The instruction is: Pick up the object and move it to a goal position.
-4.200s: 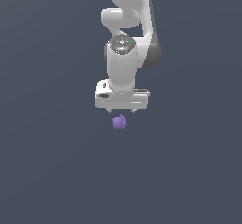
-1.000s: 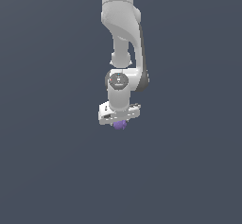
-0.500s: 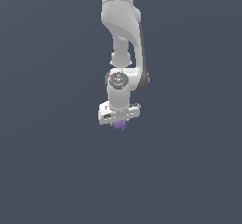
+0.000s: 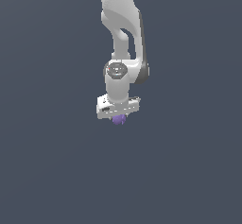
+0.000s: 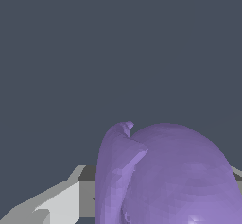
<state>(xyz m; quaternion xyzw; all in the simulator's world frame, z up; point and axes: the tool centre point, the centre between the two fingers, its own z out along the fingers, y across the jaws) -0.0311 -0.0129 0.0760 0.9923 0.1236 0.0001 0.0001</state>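
Exterior view first: on the left side I see only flat, dark grey-blue ground (image 4: pixel 42 161). Near the middle, the big white robot arm (image 4: pixel 124 38) comes down from the top edge. At its low end sits the wide white claw (image 4: pixel 118 116). Right under the claw, touching it, a small purple lumpy blob (image 4: pixel 119 119) peeks out — only its lower part shows here. It is narrower than the claw. I cannot tell from this side if the blob rests on the ground.

In the wrist view, a pale grey finger (image 5: pixel 56 202) pokes in on one side, and the purple blob (image 5: pixel 175 176) fills the space beside it — very close, with a small nub on top. The claw looks closed around the blob.
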